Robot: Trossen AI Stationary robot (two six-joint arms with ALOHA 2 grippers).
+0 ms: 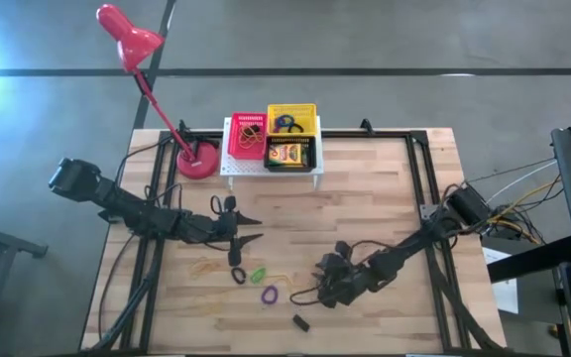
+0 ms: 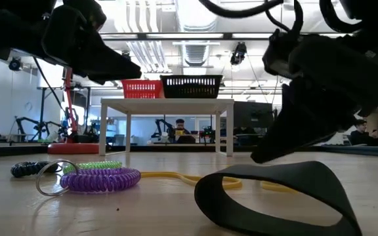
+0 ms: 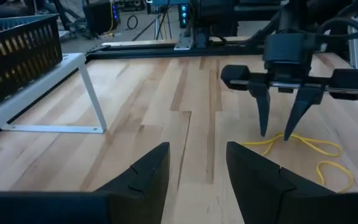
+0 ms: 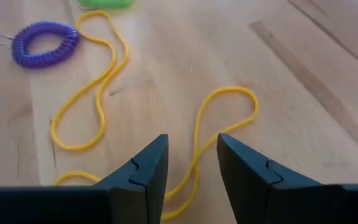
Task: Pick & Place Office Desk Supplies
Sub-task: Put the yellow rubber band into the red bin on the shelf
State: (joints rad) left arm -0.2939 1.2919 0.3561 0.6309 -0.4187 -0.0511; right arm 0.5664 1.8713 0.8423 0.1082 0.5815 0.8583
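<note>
My right gripper (image 4: 191, 155) is open and points down at the table near the middle. A strand of the yellow rubber band (image 4: 197, 134) runs between its two fingers; the left wrist view shows the right gripper (image 3: 275, 134) with its tips down at that band (image 3: 303, 146). A purple coil loop (image 1: 269, 295), a green one (image 1: 258, 274) and a dark one (image 1: 238, 275) lie flat to its left. Thin tan bands (image 1: 206, 266) lie farther left. A black elastic loop (image 2: 274, 190) rests on edge near the front. My left gripper (image 1: 251, 228) hovers open above the coils. A crayon box (image 1: 287, 156) sits on the rack. My right gripper comes from above, pointing down, with one fingertip (image 3: 263, 130) on each side of a strand of the yellow rubber band (image 4: 194, 146), which lies slack on the table. Whether the tips touch the band, I cannot tell.
A white rack (image 1: 228, 169) at the far edge carries a red basket (image 1: 247, 136) and a yellow basket (image 1: 292, 119). A red desk lamp (image 1: 196, 159) stands at the far left. Bare wood lies between the rack and the grippers and along the table's right side.
</note>
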